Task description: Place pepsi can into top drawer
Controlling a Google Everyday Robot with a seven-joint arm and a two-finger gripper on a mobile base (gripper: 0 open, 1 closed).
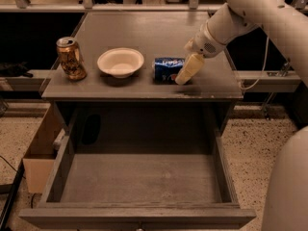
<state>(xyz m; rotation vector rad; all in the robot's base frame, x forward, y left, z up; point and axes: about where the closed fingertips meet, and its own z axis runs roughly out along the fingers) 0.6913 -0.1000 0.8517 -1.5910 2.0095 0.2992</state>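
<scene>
The pepsi can [166, 67], blue with white lettering, lies on its side on the grey cabinet top [144, 32], right of centre near the front edge. My gripper [186, 70] comes down from the upper right on the white arm and sits at the can's right end, touching or nearly touching it. The top drawer [139, 179] is pulled fully open below the cabinet top, with a flat grey bottom and a dark oval object at the back left.
A gold-brown patterned can [71, 57] stands upright at the left of the cabinet top. A white bowl [120, 61] sits between it and the pepsi can. A cardboard box [41, 148] stands on the floor left of the drawer. My white body [288, 186] fills the lower right.
</scene>
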